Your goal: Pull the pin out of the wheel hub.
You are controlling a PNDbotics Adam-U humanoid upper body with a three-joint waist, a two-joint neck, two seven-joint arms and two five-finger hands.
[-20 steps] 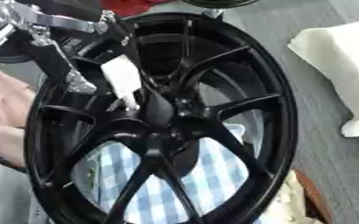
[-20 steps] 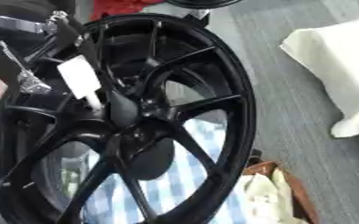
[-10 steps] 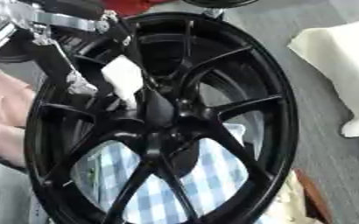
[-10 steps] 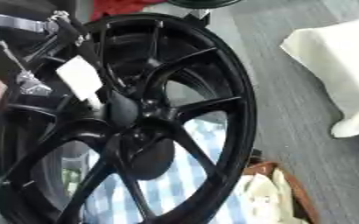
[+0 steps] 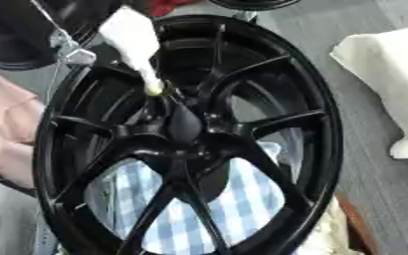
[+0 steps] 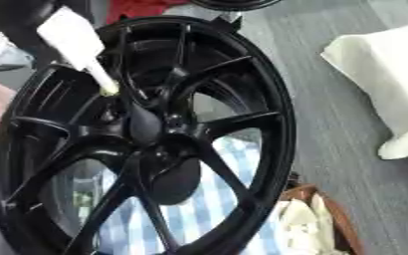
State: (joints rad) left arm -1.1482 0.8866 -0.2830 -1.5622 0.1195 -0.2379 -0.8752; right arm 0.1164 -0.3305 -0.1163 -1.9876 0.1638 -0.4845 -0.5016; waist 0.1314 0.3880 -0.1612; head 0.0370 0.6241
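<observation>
A black spoked wheel (image 5: 312, 124) fills both views, tilted, with its hub (image 5: 179, 130) in the middle. The pin (image 5: 131, 37) has a white handle and a yellowish tip (image 5: 155, 90). It slants from the upper left down to a hole just above the hub. I cannot tell whether the tip is still in the hole. My left hand (image 5: 71, 51) shows only as blurred dark and silver parts at the upper left, beside the pin's handle, shut on it. My right hand is out of view.
A blue and white checked cloth (image 5: 242, 199) lies under the wheel. A white cloth (image 5: 386, 74) lies on the grey floor at the right. A brown box of white rags (image 6: 316, 224) stands at the lower right. A pinkish shape (image 5: 7, 124) touches the rim's left side.
The whole picture has shifted, so the camera has moved. The pin now reaches higher and slants more, with its handle further from the hub.
</observation>
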